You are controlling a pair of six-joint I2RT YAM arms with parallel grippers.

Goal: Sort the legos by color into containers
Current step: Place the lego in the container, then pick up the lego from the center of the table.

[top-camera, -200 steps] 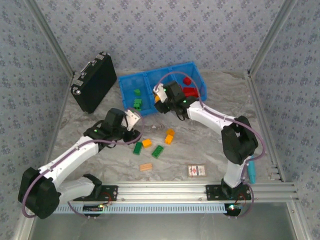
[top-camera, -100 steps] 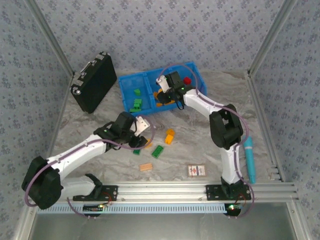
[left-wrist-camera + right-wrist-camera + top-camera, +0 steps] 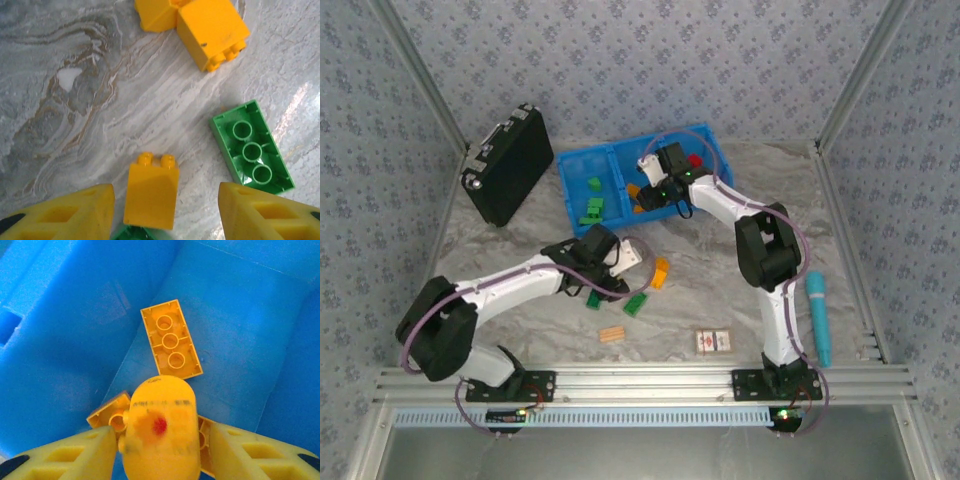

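Fingers of left gripper [image 3: 165,200] spread wide, straddling an orange-yellow brick [image 3: 151,195] on the desk [image 3: 75,100]; a green brick [image 3: 251,148] just beside it, and a second green brick [image 3: 131,233] at its near end, could get dragged or pinched on closing. Farther off, right gripper [image 3: 162,440] hangs over the blue tray's [image 3: 572,175] middle bin, rounded yellow piece [image 3: 161,410] between its fingers [image 3: 65,455]; clamped or released, cannot tell.

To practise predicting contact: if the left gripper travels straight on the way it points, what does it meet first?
Probably the small orange-yellow plastic brick with two studs, which lies on the grey marbled table between the left gripper's open fingers. How far off it sits is unclear.
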